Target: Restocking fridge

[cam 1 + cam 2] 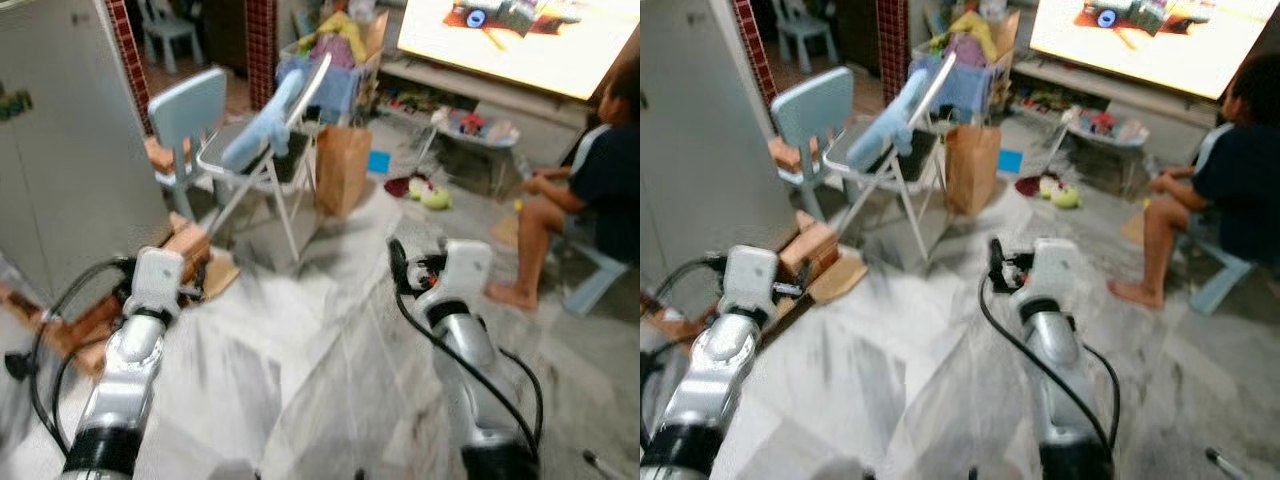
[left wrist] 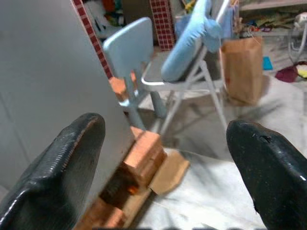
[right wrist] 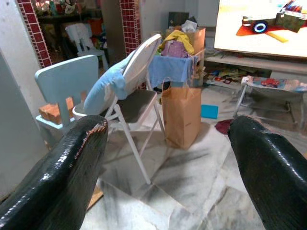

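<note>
Fridge stands just beside open left hand; right hand open.

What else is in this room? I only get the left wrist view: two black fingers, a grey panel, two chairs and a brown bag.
Observer: A person sits low down on the robot's right, well to the right of the brown bag.
Operator: What are they facing?
Observer: A large bright screen at the back of the room, above a cluttered low shelf.
Operator: Is the other arm carrying anything?
Observer: No. The right gripper is open, with nothing between its fingers, and it points towards the folding chair and the bag.
</note>
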`<state>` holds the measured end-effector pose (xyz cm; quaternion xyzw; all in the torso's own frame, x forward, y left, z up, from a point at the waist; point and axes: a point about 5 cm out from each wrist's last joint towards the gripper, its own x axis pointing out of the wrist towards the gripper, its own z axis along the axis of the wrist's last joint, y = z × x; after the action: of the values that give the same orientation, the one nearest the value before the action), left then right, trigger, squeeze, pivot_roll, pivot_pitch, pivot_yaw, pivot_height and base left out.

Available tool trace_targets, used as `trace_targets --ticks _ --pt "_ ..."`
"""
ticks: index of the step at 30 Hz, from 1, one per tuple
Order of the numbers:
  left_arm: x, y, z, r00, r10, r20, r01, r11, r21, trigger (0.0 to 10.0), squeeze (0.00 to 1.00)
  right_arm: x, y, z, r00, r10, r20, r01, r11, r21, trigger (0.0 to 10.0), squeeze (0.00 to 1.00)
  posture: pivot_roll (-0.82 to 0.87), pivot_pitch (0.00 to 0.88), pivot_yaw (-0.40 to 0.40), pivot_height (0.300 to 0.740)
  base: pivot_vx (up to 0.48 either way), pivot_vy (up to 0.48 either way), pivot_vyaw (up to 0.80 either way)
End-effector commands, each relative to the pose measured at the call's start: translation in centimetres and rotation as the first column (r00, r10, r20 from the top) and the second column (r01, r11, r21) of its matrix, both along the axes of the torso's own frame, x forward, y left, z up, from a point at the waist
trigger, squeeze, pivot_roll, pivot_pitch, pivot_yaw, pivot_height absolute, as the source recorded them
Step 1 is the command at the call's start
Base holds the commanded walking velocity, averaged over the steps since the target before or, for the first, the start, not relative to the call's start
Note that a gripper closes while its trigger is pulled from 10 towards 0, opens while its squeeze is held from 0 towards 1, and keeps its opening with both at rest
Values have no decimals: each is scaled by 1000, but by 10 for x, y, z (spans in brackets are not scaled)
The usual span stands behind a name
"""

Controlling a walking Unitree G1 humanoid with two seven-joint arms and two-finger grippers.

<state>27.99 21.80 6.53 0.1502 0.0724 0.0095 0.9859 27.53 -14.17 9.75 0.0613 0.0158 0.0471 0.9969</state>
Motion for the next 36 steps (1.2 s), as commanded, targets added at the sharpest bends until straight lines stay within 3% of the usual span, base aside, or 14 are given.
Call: trace_targets --ticks 1,17,29,36 --pt "3 -8 3 1000 -25 13 25 1000 -4 10000 0 1 -7 5 1000 1 30 -1 1000 -3 10000 0 -7 0 -27 740 469 0 0" --pt "5 -6 2 1000 -14 14 14 1000 -8 10000 0 4 -5 7 999 9 38 -9 1000 -17 10000 0 -4 0 -29 740 452 0 563" --pt "4 -5 2 1000 3 24 -2 999 -44 10000 0 5 -6 6 999 -8 36 8 1000 -22 10000 0 -5 0 -32 740 382 243 0" --pt "4 -16 3 999 -14 29 17 995 -96 10000 0 5 -8 5 999 -18 29 18 999 -32 10000 0 -8 0 -34 740 0 0 0"
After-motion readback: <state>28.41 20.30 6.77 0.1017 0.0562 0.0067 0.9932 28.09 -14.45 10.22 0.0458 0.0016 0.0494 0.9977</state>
